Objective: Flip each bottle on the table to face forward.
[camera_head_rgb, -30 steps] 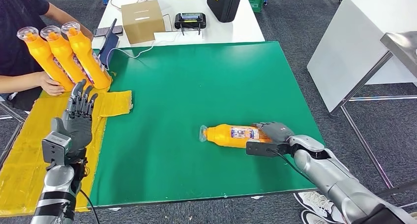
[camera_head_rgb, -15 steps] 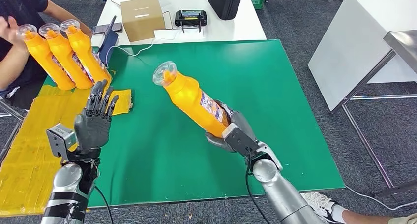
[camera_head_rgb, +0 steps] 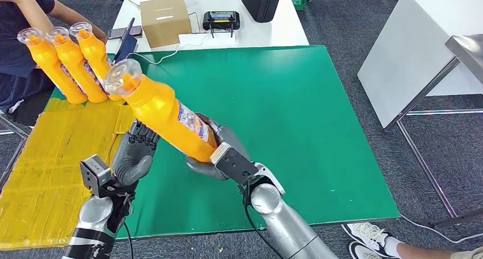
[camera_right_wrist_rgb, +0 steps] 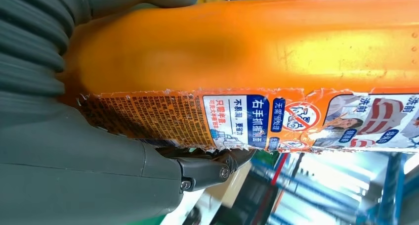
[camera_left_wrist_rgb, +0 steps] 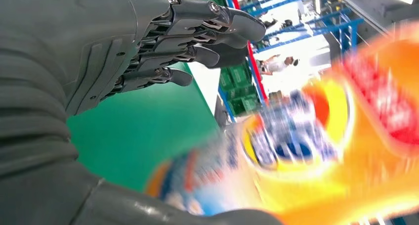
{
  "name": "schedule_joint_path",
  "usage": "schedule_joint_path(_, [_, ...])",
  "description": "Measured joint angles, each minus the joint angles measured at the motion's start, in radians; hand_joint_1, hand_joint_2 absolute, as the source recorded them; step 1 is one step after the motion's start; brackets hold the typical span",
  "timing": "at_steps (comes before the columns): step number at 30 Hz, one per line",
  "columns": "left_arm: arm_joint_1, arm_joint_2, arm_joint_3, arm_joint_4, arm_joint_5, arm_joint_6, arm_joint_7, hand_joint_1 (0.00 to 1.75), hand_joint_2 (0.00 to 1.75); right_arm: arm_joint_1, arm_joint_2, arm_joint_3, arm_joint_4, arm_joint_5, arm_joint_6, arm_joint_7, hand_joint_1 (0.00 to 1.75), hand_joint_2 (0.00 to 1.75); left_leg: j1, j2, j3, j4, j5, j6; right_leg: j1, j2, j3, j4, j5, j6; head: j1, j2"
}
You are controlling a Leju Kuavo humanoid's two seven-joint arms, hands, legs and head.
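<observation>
The right hand grips the lower body of an orange bottle and holds it in the air above the green table mat. The right forearm rises from the lower edge of the head view, angled up and to the left. The bottle is tilted, with its clear cap uppermost and pointing toward the far left. In the right wrist view, the fingers wrap under the bottle at its torn printed label, and the thumb lies over the plain orange side.

The left hand is raised just beside and below the bottle, palm turned toward it, fingers extended and slightly spread. It holds nothing. In the left wrist view, the fingers stand apart from the blurred bottle. Whether the thumb touches the bottle cannot be determined.

Three further orange bottles stand in a close row at the far left edge of the mat, all leaning, caps up. A person in a dark shirt sits behind them. Yellow sheeting covers the surface left of the mat. A cardboard box rests on the white table beyond.
</observation>
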Motion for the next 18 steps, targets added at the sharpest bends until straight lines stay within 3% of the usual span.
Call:
schedule_joint_path(9, [0.013, 0.002, -0.064, -0.022, 0.004, -0.015, -0.004, 0.0, 1.75, -0.055, 0.032, 0.096, 0.081, 0.008, 0.012, 0.022, 1.75, 1.75, 0.0, -0.001, -0.001, 0.0, 0.0, 0.0, 0.0, 0.0, 0.0, 0.0, 0.0, 0.0, 0.0, 0.0])
schedule_joint_path(18, [0.029, 0.03, -0.065, -0.028, 0.018, -0.013, -0.002, 0.0, 1.75, -0.088, 0.046, 0.175, 0.207, 0.056, 0.01, 0.022, 1.75, 1.75, 0.0, 0.001, 0.0, 0.0, 0.0, 0.0, 0.0, 0.001, -0.002, 0.0, 0.0, 0.0, 0.0, 0.0])
